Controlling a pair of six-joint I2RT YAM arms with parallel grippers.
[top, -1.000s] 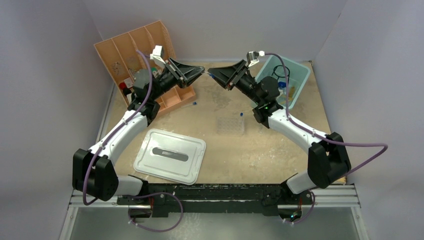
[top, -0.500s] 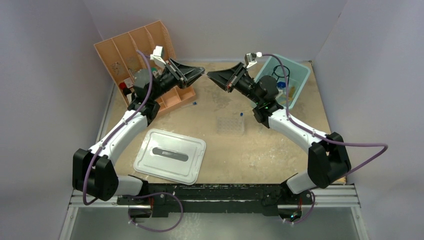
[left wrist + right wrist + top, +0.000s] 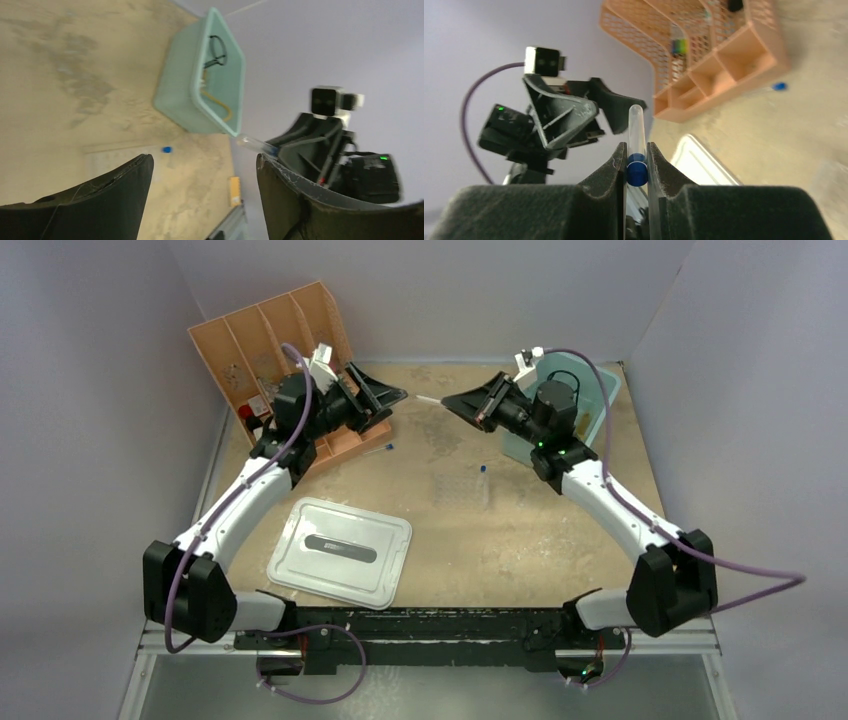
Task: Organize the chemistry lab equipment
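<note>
Tube (image 3: pixel 636 125) in right claw (image 3: pixel 636 152); overhead hides blue cap (image 3: pixel 637 171).

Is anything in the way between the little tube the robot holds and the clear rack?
Nothing visible is. The right gripper holds the blue-capped tube in the air, with open space down to the clear tube rack. The open left gripper sits off to one side.

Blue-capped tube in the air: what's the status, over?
Right gripper: jaws shut on blue-capped tube, capped end. Left gripper: jaws open, empty, just off tube's tip. Nothing between them.
</note>
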